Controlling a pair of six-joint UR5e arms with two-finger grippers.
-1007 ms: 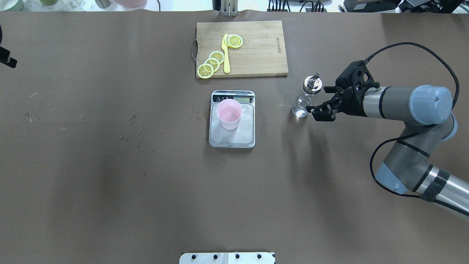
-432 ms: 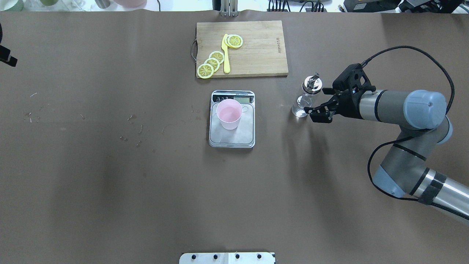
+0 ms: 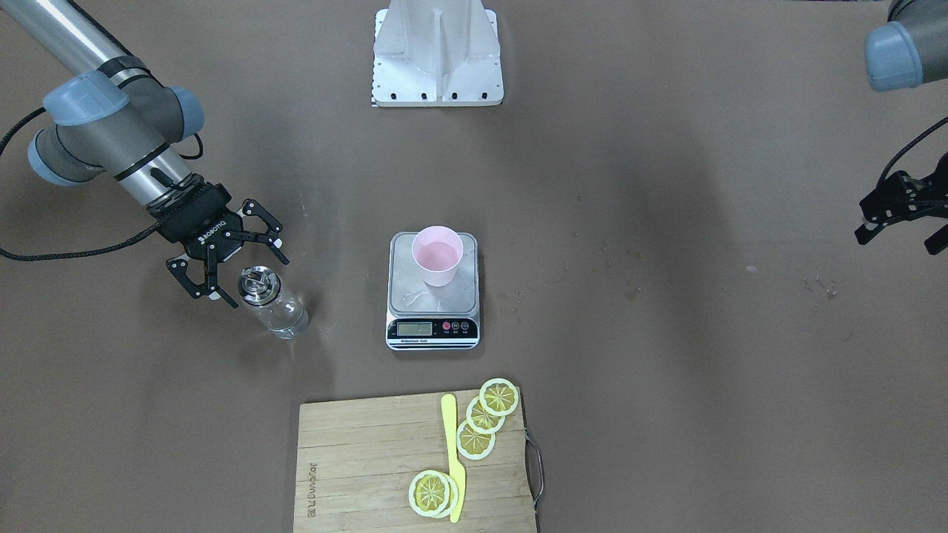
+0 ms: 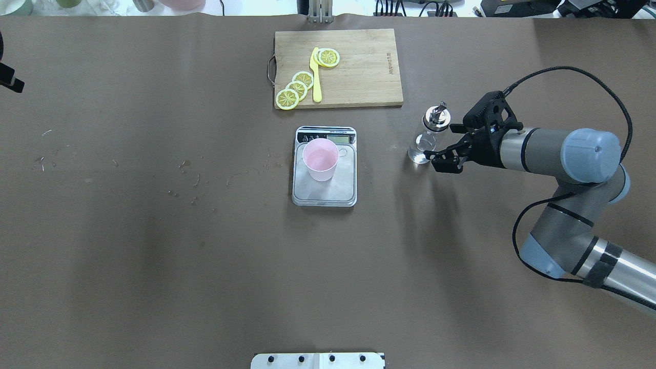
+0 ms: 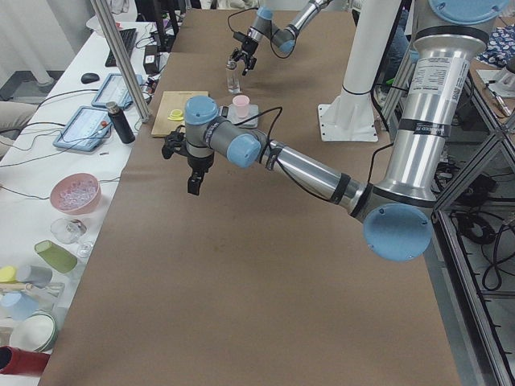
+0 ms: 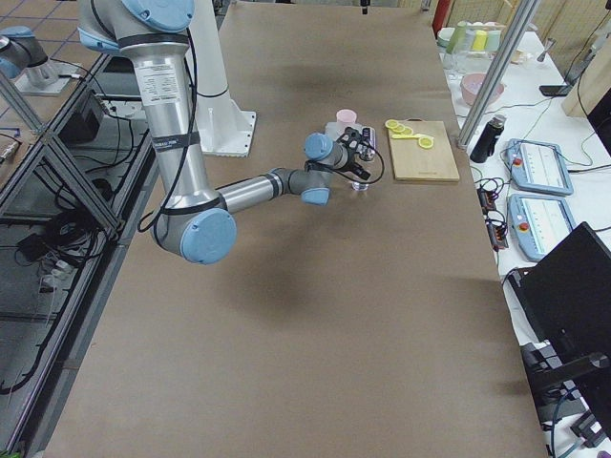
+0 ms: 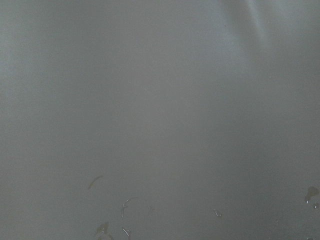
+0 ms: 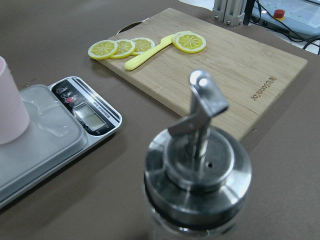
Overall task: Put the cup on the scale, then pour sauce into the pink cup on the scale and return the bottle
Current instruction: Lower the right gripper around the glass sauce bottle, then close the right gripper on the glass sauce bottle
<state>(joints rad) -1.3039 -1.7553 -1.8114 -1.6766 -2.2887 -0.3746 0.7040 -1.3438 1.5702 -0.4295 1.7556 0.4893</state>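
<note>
In the overhead view, the left gripper (image 3: 896, 240) is seen only as a dark piece at the far left edge, held above the brown table (image 4: 154, 230) and well apart from everything on it. From the front-facing camera its two fingers are seen spread apart with nothing between them. Small pale scraps and stains (image 4: 184, 165) are scattered on the table to the right of it.

Further right, at the far side of the table, a wooden cutting board (image 4: 359, 66) is laid flat. Lemon slices (image 4: 297, 88) are overlapped in a row at its left end, one more pair is set further back, and a yellow knife (image 4: 316, 77) is laid between the two groups.

Just in front of the board the scale (image 4: 333, 189) is placed, its display strip turned away from the robot. The pink cup (image 4: 320, 159) is stood upright on the steel platform, toward the display end and left of centre. Whether anything is in the cup cannot be told.

To the right of the scale, near but apart from it, the glass bottle (image 4: 428, 138) is stood upright on the table, closed by its metal pourer cap (image 8: 197, 165). A little clear sauce (image 3: 287, 320) is made out in its lower part.

The right gripper (image 4: 443, 143) is held just beside the bottle on its right, with the jaws spread wide. In the front-facing view the cap is seen between the two fingertips. No contact with the glass can be made out, and nothing is gripped. In the right wrist view the cap fills the foreground, with the scale and board behind it.
</note>
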